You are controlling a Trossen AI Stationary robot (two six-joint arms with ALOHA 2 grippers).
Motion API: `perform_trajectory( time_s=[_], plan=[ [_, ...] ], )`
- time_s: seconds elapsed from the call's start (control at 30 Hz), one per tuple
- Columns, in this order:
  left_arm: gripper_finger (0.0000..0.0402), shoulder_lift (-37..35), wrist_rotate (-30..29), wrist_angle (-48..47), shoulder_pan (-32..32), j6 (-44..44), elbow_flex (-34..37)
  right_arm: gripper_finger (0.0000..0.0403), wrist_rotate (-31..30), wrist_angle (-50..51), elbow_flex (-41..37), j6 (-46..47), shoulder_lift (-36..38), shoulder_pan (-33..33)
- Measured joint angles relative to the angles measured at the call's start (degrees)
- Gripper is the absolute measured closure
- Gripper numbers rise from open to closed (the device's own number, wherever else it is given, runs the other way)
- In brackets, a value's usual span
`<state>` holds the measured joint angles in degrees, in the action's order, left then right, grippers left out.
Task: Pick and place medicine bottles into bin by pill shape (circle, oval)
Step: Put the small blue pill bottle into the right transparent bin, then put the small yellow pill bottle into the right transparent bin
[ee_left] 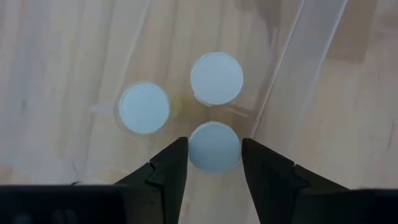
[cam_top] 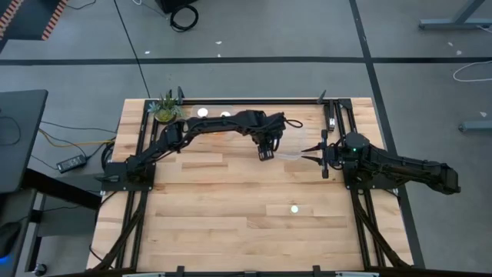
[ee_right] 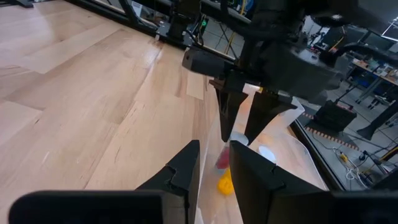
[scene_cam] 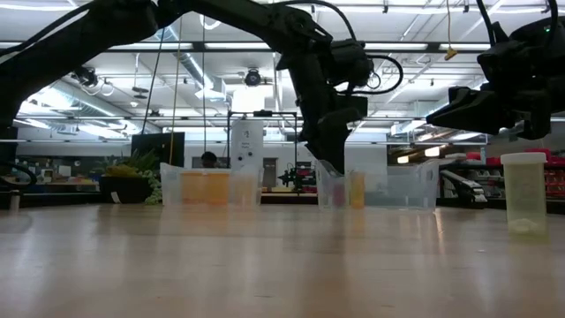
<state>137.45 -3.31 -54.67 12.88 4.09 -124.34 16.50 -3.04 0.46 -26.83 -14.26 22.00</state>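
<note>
Over the clear bin (cam_top: 288, 156) at mid-desk, the left tool (ee_left: 213, 163) points down with its fingers apart, straddling one white-capped bottle (ee_left: 214, 146); two more bottles (ee_left: 216, 78) stand in that bin. Beside the bin, the right tool (cam_top: 306, 151) hovers, fingers slightly apart and empty, while a lone bottle (cam_top: 294, 208) stands on the desk (cam_top: 207, 215) nearer the front edge.

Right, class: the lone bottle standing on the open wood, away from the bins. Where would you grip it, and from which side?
Probably grip the lone bottle across its round upper body, coming straight down from above. It stands upright on the table with nothing beside it, so the gripper has room on either side.
</note>
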Motion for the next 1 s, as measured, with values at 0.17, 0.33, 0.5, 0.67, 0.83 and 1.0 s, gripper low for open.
perform_trajectory(
  time_s=[0.17, 0.33, 0.5, 0.67, 0.83, 1.0],
  plan=[
    [0.0230, -0.38, -0.09, -0.36, 0.02, 0.06, -0.30, 0.0310, 0.01, -0.01, 0.00, -0.02, 0.00, 0.00],
    [0.0222, -2.03, -0.09, -0.56, -0.11, 1.06, -0.30, 0.0310, 0.01, -0.01, 0.00, 0.00, 0.00, -0.02],
    [0.0235, -6.47, -3.91, 0.27, -1.99, 3.17, -0.30, 0.0310, 0.01, -0.01, 0.01, -0.02, -0.02, -0.02],
    [0.0269, -13.08, -5.66, 0.41, -5.15, 6.06, -0.36, 0.0310, 0.01, -0.01, 0.01, -0.01, -0.02, -0.02],
    [0.0296, -20.35, -5.77, -0.71, -7.02, 5.97, -0.38, 0.0310, 0.01, -0.01, 0.00, -0.02, -0.02, -0.02],
    [0.0310, -26.13, -6.51, -5.97, -7.43, 4.02, -0.14, 0.0310, 0.01, 0.01, 0.01, -0.02, 0.00, -0.02]
  ],
)
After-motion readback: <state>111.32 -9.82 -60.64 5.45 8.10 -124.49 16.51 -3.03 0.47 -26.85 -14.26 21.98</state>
